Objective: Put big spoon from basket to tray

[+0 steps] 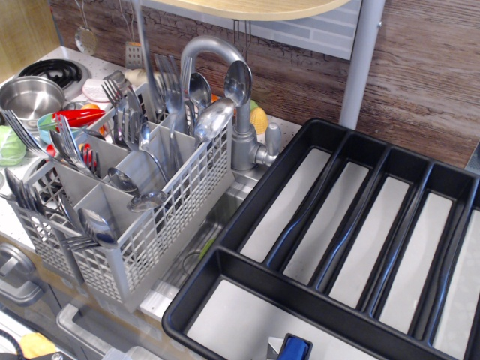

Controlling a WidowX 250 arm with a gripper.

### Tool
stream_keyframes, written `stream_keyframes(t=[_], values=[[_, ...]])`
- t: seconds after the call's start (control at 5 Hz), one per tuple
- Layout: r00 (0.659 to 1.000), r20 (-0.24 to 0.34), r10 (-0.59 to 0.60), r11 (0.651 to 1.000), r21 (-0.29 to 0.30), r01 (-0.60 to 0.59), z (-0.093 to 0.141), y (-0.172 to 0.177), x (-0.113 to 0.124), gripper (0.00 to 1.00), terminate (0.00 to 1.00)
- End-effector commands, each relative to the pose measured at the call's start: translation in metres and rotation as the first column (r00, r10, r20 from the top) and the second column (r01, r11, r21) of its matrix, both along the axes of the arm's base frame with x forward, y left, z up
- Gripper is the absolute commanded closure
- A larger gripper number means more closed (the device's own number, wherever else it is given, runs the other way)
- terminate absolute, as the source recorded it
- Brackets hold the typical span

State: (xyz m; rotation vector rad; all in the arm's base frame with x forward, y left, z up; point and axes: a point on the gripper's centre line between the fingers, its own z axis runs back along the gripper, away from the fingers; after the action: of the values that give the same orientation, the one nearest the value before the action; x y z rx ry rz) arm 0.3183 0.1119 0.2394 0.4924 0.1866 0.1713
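The grey perforated basket (161,225) stands at the left, its compartments full of steel spoons and forks. A long slender steel handle (141,52) hangs nearly upright from the top edge of the picture down to the basket's far compartments. It looks like the big spoon, with its bowl out of view above. The black tray (247,196) with pale grey bottoms lies at the right and holds no cutlery. My gripper is out of view above the frame.
A steel tap (225,71) rises right behind the basket, between it and the tray. A steel pot (26,94) and coloured dishes stand at the far left. A wooden shelf (255,7) hangs overhead. A small blue object (294,348) sits at the bottom edge.
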Motion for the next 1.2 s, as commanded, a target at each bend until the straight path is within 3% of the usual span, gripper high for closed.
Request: stream_keyframes(t=[0.0,0.2,0.4,0.6,0.8,1.0], values=[[0.994,0.086,0.074,0.978,-0.201,-0.055,0.027,-0.036,-0.005,1.00,0.00],[0.991,0.097,0.097,0.943,-0.329,-0.060,-0.003,-0.062,0.000,1.00,0.00],[0.981,0.097,0.165,0.877,-0.470,-0.101,-0.032,-0.090,0.005,1.00,0.00],[0.977,0.107,0.187,0.838,-0.535,-0.102,-0.071,-0.119,0.009,1.00,0.00],[0.980,0.084,0.178,0.824,-0.558,-0.102,-0.092,-0.141,0.015,1.00,0.00],[0.972,0.021,0.235,0.833,-0.519,-0.191,-0.113,-0.150,0.012,1.00,0.00]])
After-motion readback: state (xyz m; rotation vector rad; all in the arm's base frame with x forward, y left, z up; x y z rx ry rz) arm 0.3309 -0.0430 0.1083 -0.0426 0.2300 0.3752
